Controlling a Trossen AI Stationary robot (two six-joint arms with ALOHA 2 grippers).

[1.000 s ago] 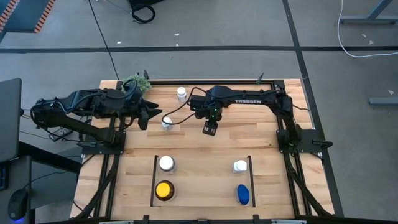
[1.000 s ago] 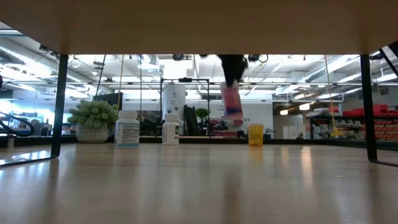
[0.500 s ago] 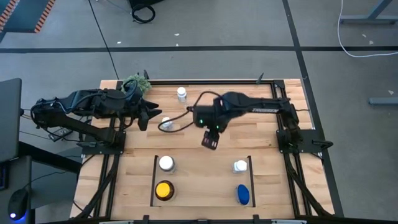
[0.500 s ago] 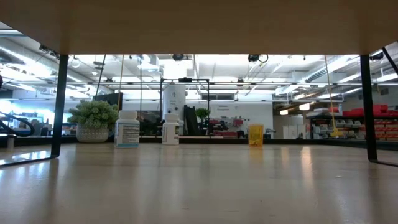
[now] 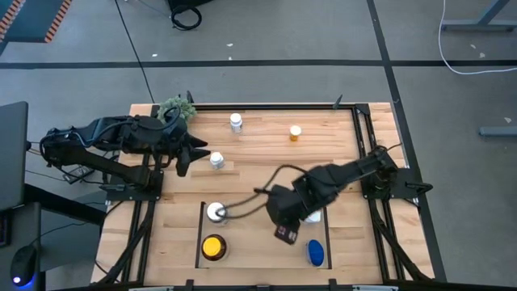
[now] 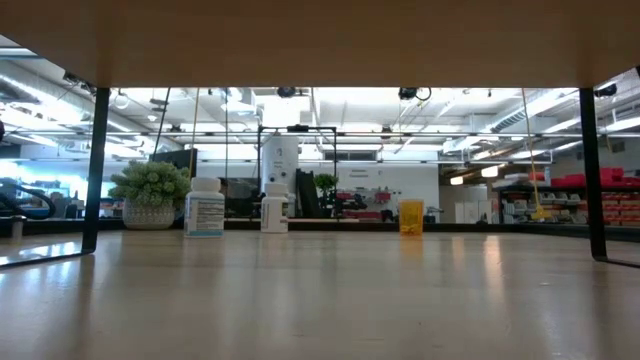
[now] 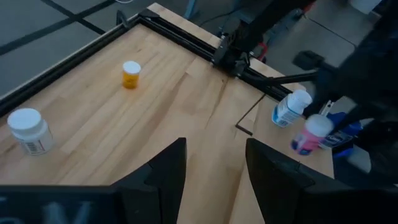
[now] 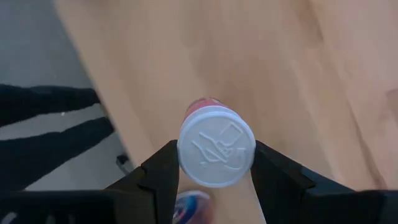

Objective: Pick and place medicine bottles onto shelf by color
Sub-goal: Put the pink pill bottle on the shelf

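High view puts the right tool (image 5: 286, 234) low inside the shelf (image 5: 200, 234), clenched on a pink bottle (image 8: 216, 144) whose white cap faces its wrist camera. The blue bottle (image 5: 315, 252) lies just beside it toward the counter's front edge. The left tool (image 5: 187, 151), released, waits well apart.

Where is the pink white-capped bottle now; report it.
The pink white-capped bottle is held in the right gripper, above the wooden shelf bay, just left of the blue bottle in the high view.
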